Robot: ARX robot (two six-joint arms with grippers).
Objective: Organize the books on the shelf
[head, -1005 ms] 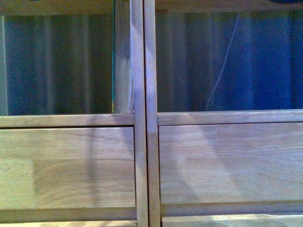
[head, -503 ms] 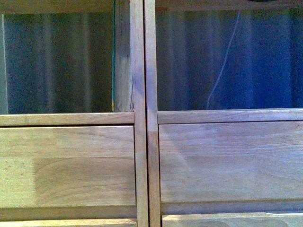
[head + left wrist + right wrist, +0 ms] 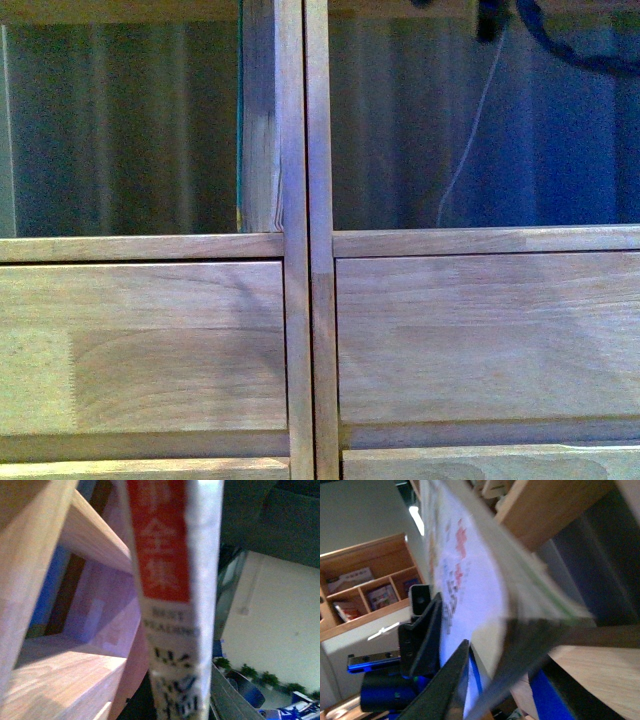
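Right wrist view: the right gripper (image 3: 485, 650) clamps the whitish book (image 3: 470, 575) edge-on, its far end just beside the shelf (image 3: 555, 500).

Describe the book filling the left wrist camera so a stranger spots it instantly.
Start at the light-wood shelf. Close beside its open compartment is a thin whitish book, seen edge-on. Its red block of white characters, next to "BEST READING", marks it out.

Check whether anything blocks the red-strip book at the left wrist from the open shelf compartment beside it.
Nothing visible does. The red-strip book hangs just outside the shelf, and the compartment's floor board nearest it is bare. Blurred blue and brown shapes sit deeper in, too unclear to name.
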